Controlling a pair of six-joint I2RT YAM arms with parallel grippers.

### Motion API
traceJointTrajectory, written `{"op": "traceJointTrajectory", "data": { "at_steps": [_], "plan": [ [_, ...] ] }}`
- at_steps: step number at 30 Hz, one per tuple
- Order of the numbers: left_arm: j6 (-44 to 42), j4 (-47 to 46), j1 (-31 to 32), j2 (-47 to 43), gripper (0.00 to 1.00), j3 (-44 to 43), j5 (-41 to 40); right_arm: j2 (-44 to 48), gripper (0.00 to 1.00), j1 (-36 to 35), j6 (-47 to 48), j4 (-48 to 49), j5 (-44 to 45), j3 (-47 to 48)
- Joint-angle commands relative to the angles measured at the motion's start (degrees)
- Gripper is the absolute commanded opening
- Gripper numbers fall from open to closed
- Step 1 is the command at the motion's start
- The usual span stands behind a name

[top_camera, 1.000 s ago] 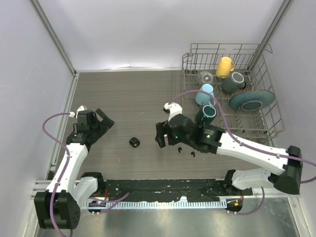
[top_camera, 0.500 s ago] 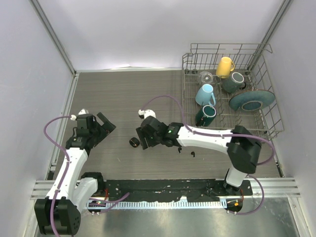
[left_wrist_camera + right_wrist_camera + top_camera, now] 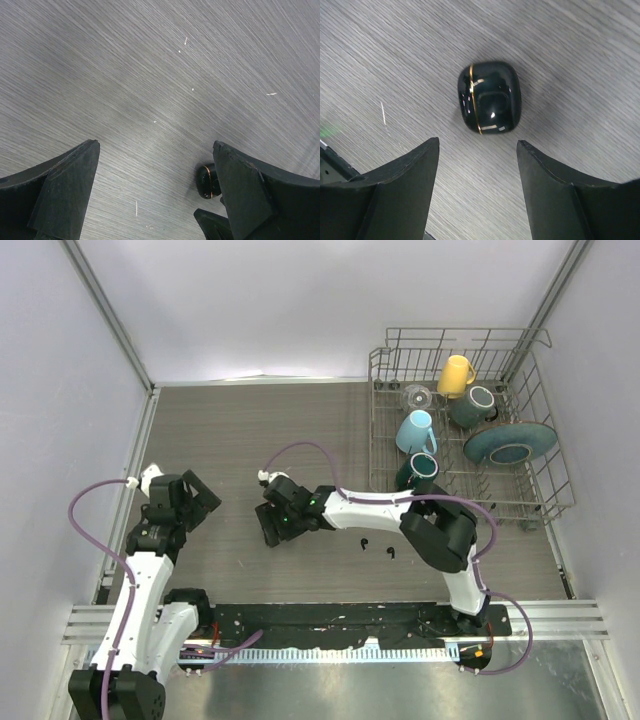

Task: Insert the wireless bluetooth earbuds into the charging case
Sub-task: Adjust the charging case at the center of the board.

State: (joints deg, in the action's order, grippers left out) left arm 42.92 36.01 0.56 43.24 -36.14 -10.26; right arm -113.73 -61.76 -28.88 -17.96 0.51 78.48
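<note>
Right wrist view: case (image 3: 490, 97) lies just beyond right gripper (image 3: 477, 145), jaws spread and empty; arm (image 3: 370, 508) reaches leftward.

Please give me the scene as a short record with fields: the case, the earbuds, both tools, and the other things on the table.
charging case: dark, gold seam, lid shut, lying on the table
black earbuds: two, loose on the table, right of the case
white earbuds: not seen in any view
right tool: open, case just ahead of its fingertips, not gripped
left tool: open, empty, left of the case
dish rack: far right, holds mugs and a plate
</note>
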Motion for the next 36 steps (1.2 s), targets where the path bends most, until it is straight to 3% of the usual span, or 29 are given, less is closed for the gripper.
{"op": "traceJointTrajectory", "data": {
  "at_steps": [1,16,27,36],
  "plan": [
    [-1.4,0.8,-0.3,-0.4,1.00,-2.0,-2.8,-2.1,0.68,0.4,-1.5,3.5,-5.4,4.7],
    [-1.3,0.8,-0.3,-0.4,1.00,-2.3,-3.6,-6.0,0.70,-1.0,1.1,5.6,-10.3,10.8],
    [-1.4,1.0,-0.3,-0.4,1.00,-2.5,-4.1,4.0,0.75,-1.1,15.7,7.0,4.6,2.2],
    [-0.9,1.7,-0.3,-1.5,1.00,-2.5,-3.9,-0.3,0.76,2.5,13.6,5.0,6.0,7.6]
  ]
}}
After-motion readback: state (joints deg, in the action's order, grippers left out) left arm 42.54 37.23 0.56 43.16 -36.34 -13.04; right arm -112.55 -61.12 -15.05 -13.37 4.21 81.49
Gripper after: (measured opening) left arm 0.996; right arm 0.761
